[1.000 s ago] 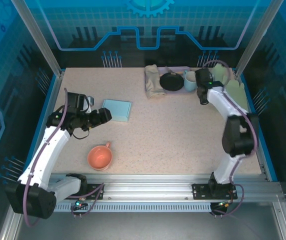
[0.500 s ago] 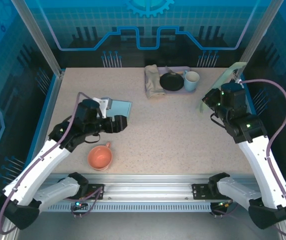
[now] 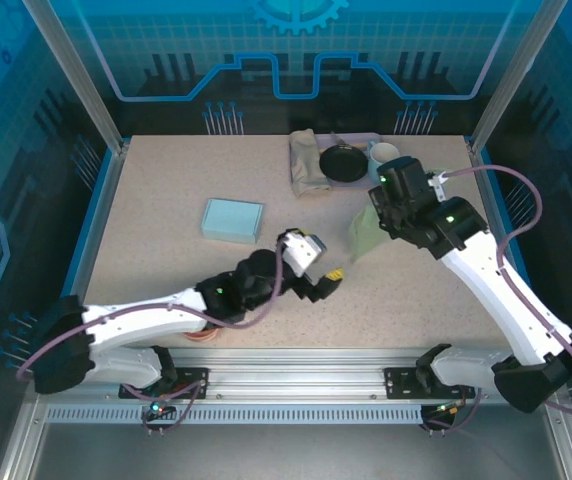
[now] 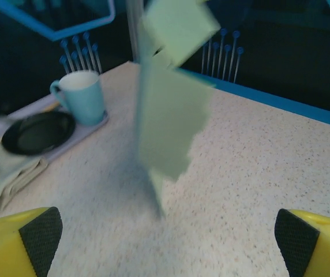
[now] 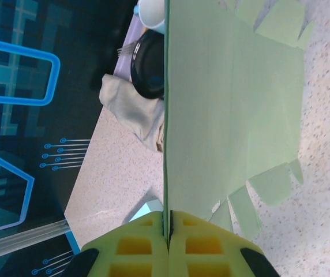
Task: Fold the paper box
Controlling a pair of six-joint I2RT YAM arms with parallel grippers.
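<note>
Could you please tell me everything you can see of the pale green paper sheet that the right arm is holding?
The paper box blank is a flat, pale green, die-cut sheet of thin card, not yet folded, with tabs and flaps cut along its edges. The right pincer is shut on one edge and holds it upright over the speckled table, right of centre. I cannot tell whether its lowest corner touches the tabletop.

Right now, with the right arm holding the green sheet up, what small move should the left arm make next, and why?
Probably ease the left gripper forward until its open jaws straddle the green sheet's free lower part. The right gripper is shut on one edge, the sheet hangs upright over the table, and the left gripper faces it, short of contact.
</note>
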